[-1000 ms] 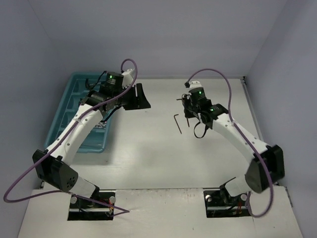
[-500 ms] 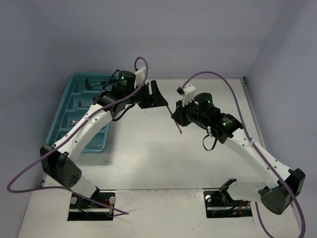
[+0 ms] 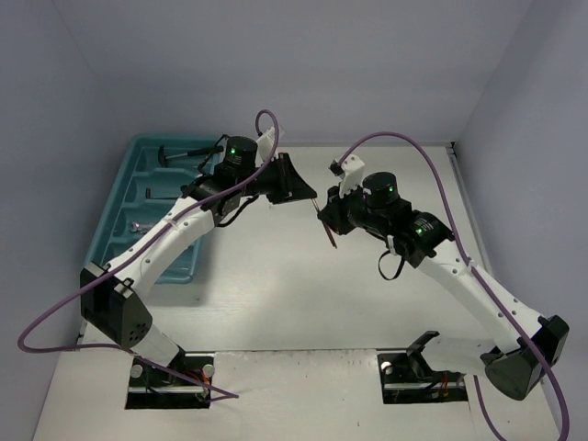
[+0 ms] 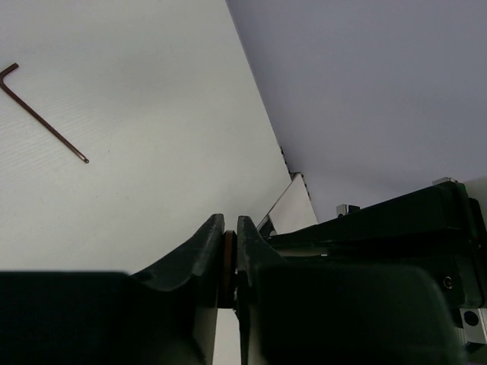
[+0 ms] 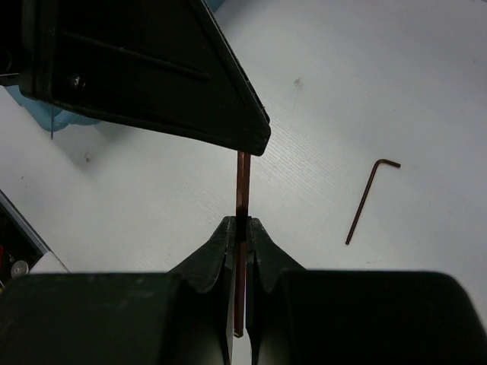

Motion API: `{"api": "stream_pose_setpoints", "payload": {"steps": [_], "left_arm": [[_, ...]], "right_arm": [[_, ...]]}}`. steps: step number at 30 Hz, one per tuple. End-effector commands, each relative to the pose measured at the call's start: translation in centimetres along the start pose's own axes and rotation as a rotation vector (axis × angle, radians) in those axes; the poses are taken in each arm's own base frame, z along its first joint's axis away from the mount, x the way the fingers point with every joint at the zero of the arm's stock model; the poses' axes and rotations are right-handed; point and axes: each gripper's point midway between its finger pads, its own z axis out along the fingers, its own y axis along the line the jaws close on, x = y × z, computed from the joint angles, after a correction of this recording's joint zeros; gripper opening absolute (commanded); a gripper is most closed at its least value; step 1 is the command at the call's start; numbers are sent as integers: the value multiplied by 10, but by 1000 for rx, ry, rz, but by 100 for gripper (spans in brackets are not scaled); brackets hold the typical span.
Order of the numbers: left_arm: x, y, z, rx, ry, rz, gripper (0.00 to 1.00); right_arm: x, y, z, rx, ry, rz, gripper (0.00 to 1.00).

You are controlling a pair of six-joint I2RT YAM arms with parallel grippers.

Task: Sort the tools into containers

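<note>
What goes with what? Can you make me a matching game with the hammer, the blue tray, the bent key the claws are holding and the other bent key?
Things:
1. hammer
2. tray
3. held key
4. loose key

Places or looks:
A. lying alone on the white table
B. pinched by the left claw and the right claw, up in the air
C. in the tray's far end
D. teal-blue, on the table's left side

Pairs: 1-C, 2-D, 3-B, 4-A
</note>
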Motion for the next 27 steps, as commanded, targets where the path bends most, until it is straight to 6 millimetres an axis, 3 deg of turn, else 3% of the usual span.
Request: {"api": "stream_pose_setpoints", "payload": {"steps": [1, 4, 5, 7, 8, 12, 14, 17, 18, 21, 27], "left_arm": [[-19, -32, -4, 109, -65, 46, 1], [-18, -30, -2, 110, -59, 45, 0], [-19, -28, -3, 105, -62, 46, 0], [-23, -20, -5, 86, -71, 44, 0], [-27, -14, -7, 74, -80, 40, 0], [-57, 25, -33, 10, -142, 6, 0], [-90, 61, -66, -58, -226, -19, 0], [-122, 109, -112, -149, -316, -61, 0], [-126, 116, -119, -162, -329, -61, 0], [-157, 186, -175, -270, -439, -163, 0], [-184, 292, -244, -435, -568, -316, 0]], "right_arm": [[-21, 5, 0, -13, -72, -29, 0], [-20, 1, 4, 6, -65, -28, 2], [-20, 0, 6, 10, -60, -26, 11], [-20, -3, 9, 24, -56, -25, 41], [-20, -5, 11, 36, -53, -22, 50], [-17, -23, 18, 122, -40, -14, 71], [-14, -32, 19, 164, -35, -5, 74], [-10, -47, 17, 232, -32, 6, 75], [-10, -49, 17, 242, -32, 10, 75], [2, -75, 16, 339, -9, 42, 77], [34, -107, 28, 399, 73, 123, 76]]}}
